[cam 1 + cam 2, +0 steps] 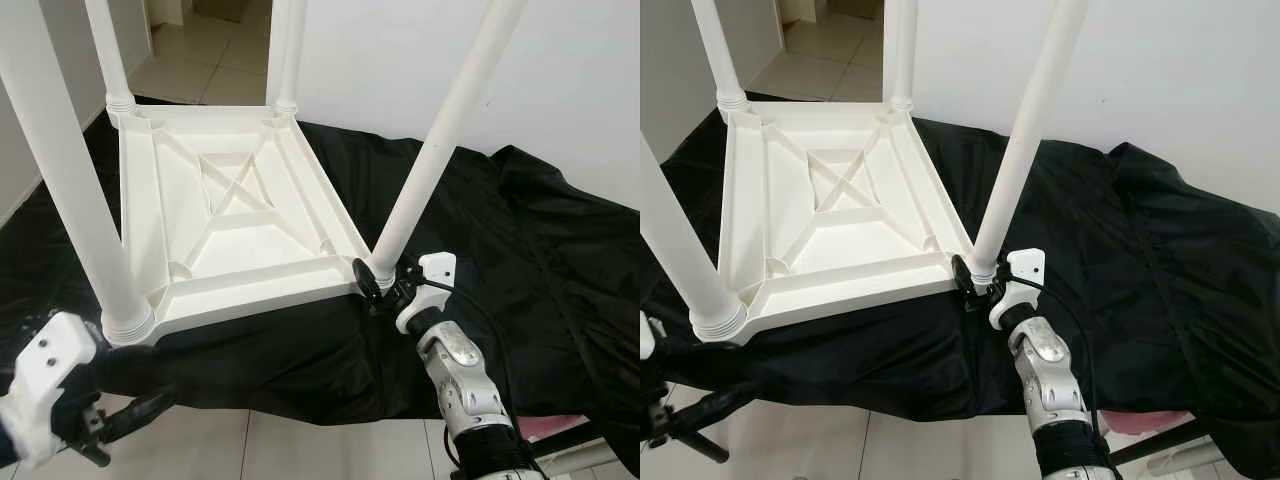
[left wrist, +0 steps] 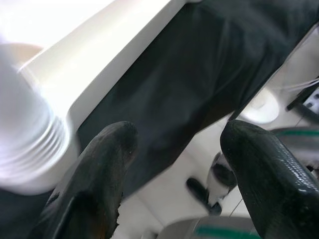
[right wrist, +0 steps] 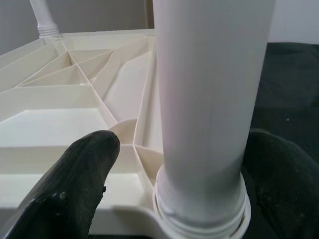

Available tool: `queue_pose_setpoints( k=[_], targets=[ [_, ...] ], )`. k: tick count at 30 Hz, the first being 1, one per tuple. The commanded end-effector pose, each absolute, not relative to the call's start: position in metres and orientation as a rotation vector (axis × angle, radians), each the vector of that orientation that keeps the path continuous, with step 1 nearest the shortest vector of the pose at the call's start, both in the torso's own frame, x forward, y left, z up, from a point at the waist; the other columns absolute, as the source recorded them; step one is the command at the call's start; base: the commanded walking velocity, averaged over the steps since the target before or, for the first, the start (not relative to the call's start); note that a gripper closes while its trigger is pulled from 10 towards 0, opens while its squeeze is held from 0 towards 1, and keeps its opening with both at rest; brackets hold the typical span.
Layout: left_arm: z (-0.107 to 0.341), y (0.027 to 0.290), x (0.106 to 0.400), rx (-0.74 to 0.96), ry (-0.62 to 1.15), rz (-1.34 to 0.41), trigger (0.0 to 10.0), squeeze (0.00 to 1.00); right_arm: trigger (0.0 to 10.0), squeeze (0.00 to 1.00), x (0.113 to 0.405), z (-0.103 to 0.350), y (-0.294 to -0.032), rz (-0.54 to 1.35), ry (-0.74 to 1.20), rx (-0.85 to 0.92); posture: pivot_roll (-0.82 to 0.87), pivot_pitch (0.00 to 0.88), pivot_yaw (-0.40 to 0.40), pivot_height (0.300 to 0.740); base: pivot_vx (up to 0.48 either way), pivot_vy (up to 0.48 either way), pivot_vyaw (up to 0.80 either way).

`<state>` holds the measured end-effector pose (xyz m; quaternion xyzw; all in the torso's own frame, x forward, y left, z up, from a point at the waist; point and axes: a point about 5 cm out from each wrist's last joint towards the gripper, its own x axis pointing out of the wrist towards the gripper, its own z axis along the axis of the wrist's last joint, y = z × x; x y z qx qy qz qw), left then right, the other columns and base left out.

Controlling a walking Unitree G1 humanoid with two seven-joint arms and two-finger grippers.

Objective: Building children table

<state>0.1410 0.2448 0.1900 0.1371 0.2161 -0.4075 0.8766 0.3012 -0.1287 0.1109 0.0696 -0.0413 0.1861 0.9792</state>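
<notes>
A white plastic children's table (image 1: 230, 215) lies upside down on a black cloth (image 1: 520, 230), its four round legs pointing up. My right gripper (image 1: 385, 283) is at the base of the near right leg (image 1: 440, 140). It is open, with one black finger (image 3: 84, 174) on each side of the leg's threaded collar (image 3: 199, 209) and a gap on the table side. My left gripper (image 1: 130, 415) hangs low in front of the near left leg (image 1: 70, 170), below the table's corner (image 2: 75, 74). Its fingers (image 2: 104, 164) are open with nothing between them.
The black cloth spreads wide to the right and drapes over the front edge above light floor tiles (image 1: 300, 440). A white wall (image 1: 400, 50) stands close behind, with an open tiled passage (image 1: 200, 60) at the back left. Something pink (image 1: 555, 428) lies at the lower right.
</notes>
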Motion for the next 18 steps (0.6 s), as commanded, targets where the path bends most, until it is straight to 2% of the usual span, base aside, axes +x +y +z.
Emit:
queue_pose_setpoints(
  k=[1, 3, 6, 7, 11, 14, 18],
  targets=[
    [0.193, 0.252, 0.138, 0.309, 0.483, -0.877, 10.0, 0.0, 10.0, 0.0, 0.305, 0.114, -0.132, 0.362, -0.099, 0.128, 0.19, 0.004, -0.144, 0.74, 0.0, 0.0, 0.0],
    [0.196, 0.26, 0.138, 0.323, 0.495, -0.843, 10.0, 0.0, 10.0, 0.0, 0.308, 0.114, -0.134, 0.347, -0.101, 0.127, 0.19, 0.007, -0.146, 0.74, 0.0, 0.0, 0.0],
    [0.206, 0.299, 0.156, 0.416, 0.45, -0.589, 10.0, 0.0, 10.0, 0.0, 0.312, 0.116, -0.137, 0.332, -0.106, 0.126, 0.2, 0.005, -0.142, 0.74, 0.0, 0.0, 0.0],
    [0.206, 0.299, 0.156, 0.416, 0.45, -0.589, 10.0, 0.0, 10.0, 0.0, 0.312, 0.116, -0.137, 0.332, -0.106, 0.126, 0.2, 0.005, -0.142, 0.74, 0.0, 0.0, 0.0],
    [0.211, 0.33, 0.182, 0.498, 0.386, -0.339, 10.0, 0.0, 10.0, 0.0, 0.314, 0.117, -0.138, 0.32, -0.114, 0.129, 0.19, 0.0, -0.135, 0.74, 0.0, 0.0, 0.0],
    [0.211, 0.333, 0.187, 0.517, 0.368, -0.312, 10.0, 0.0, 10.0, 0.0, 0.314, 0.117, -0.137, 0.319, -0.116, 0.129, 0.19, 0.0, -0.135, 0.74, 0.0, 0.0, 0.0],
    [0.217, 0.328, 0.21, 0.487, 0.239, -0.287, 10.0, 0.0, 10.0, 0.0, 0.313, 0.116, -0.138, 0.302, -0.121, 0.132, 0.18, 0.001, -0.123, 0.74, 0.0, 0.0, 0.0]
  ],
)
